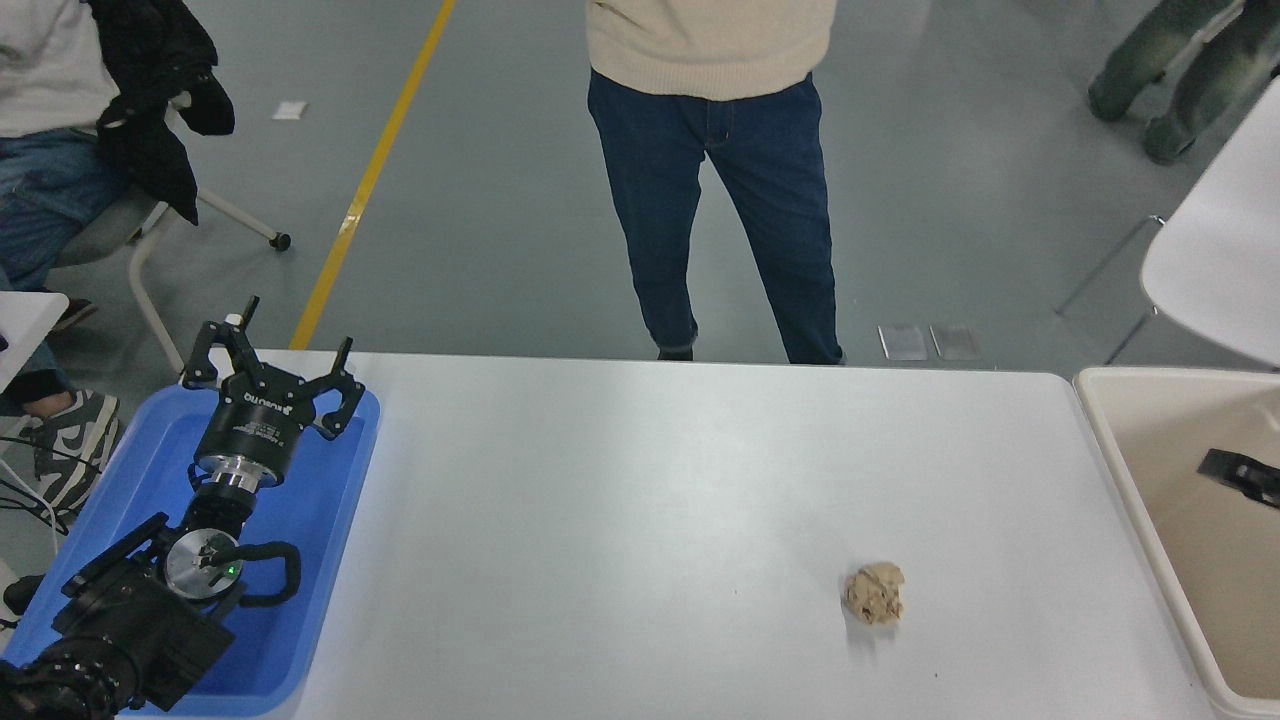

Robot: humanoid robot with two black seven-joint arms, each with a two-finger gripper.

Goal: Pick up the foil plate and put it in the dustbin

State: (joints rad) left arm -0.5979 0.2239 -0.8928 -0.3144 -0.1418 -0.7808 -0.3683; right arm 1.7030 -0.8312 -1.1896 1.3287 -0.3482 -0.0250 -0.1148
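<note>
The foil plate is nowhere in the head view. The beige dustbin (1100, 420) stands at the table's right end, and the part of its inside that shows is bare. A black tip of my right gripper (1243, 474) comes in from the right edge above the inside of the dustbin; only that small part shows. My left gripper (278, 362) is parked open and empty over the blue tray at the lower left.
A shallow blue tray (330, 560) lies at the table's left end under the left arm. A crumpled brown paper ball (874, 593) lies on the white table (620, 500) at the front right. A person in jeans (720, 200) stands at the far edge. A white chair (1215, 250) is at the right.
</note>
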